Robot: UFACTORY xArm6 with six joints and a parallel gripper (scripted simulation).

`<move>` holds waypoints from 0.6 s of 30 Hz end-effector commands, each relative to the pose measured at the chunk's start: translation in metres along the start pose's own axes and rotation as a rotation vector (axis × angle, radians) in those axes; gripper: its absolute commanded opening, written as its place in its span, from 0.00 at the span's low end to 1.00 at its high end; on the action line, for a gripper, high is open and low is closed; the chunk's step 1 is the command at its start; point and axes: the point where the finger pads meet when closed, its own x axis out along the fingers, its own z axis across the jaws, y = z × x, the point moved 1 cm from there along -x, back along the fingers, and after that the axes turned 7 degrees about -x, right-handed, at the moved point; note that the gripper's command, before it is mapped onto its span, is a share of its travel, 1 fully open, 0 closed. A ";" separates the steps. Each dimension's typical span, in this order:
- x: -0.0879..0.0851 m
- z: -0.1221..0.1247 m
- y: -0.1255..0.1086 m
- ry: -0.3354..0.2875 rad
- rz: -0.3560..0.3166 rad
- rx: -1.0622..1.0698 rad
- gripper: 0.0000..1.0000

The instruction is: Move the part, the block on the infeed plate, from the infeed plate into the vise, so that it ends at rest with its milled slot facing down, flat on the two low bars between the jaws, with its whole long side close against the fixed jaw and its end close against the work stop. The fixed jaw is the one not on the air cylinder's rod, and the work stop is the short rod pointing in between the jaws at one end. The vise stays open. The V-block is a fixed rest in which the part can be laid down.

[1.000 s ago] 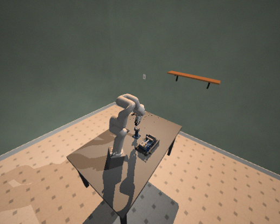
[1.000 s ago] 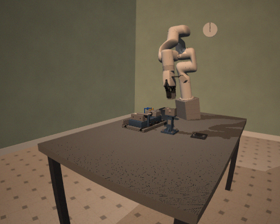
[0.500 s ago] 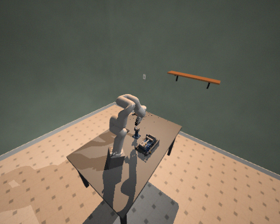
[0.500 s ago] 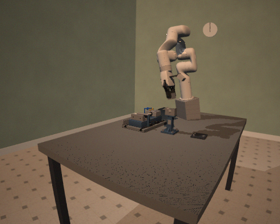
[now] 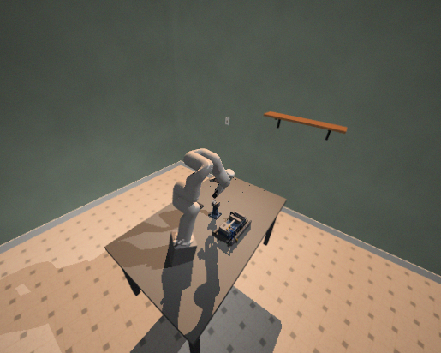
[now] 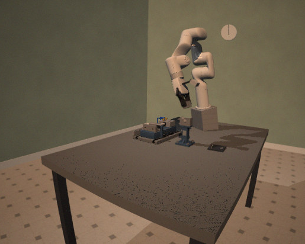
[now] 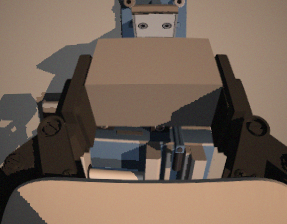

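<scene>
While the end effector [image 7: 154, 70] is hanging in the air above the fixtures, you are looking at a job that is roughly at its midpoint. Nearest the wrist camera, the dark fingers are clamping the part [image 7: 150, 92], a plain tan block, by its two short ends, one finger touching each side. The face turned to the camera is showing no slot, so you cannot tell from here which way the milled slot is pointing.

Just beyond the held block, the vise [image 7: 163, 156] is peeking out from under its lower edge: blue body, pale bars and upright pieces. The block is hiding most of the gap between the jaws, so whether anything is lying there cannot be told from the wrist view. From the exterior view nothing seems to be seated in it, though the detail is small.

Farther on, the V-block [image 7: 152, 22] is standing on its blue foot. Whether its pale top is the rest alone or is carrying something, you cannot tell.

Farthest from the vise, the infeed plate [image 6: 217, 147] is lying flat and dark on the desk [image 6: 156, 177] with no block on it, so the pickup is looking done.

What is remaining, by my judgement: getting the slot facing down, possibly by way of the V-block, lowering the part onto the two low bars, then pressing it against the fixed jaw and the work stop before letting go.
</scene>
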 end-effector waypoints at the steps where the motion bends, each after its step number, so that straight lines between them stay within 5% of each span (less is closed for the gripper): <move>1: -0.001 0.001 -0.001 -0.008 0.036 -0.002 0.00; 18: -0.001 0.001 -0.004 -0.028 0.201 -0.002 0.00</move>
